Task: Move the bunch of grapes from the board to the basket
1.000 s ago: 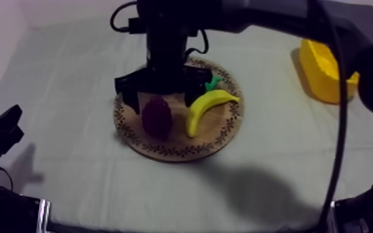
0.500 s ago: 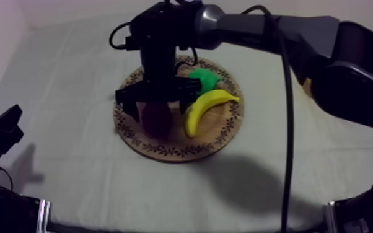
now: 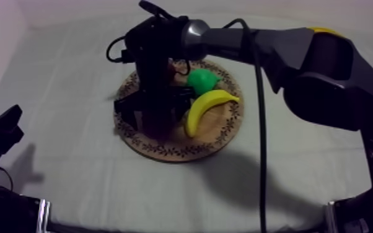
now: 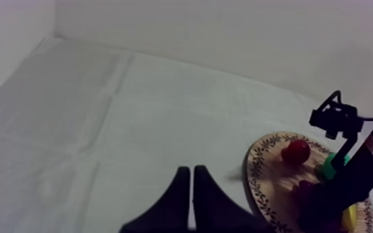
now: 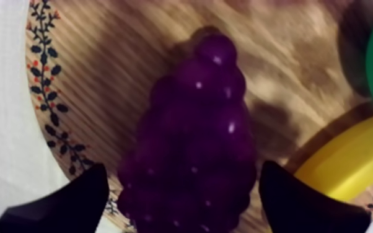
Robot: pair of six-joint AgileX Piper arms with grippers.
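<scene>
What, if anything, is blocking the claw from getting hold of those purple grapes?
Nothing visible. The right gripper is open, with one finger on either side of the bunch of grapes on the wooden board and nothing between. The banana lies close beside one finger, off to the side of the grapes.

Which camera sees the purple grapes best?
The right wrist view: the bunch of grapes lies big and clear on the wooden board between open jaws. In the top view the right arm hides most of it; the left wrist view catches a dark sliver.
</scene>
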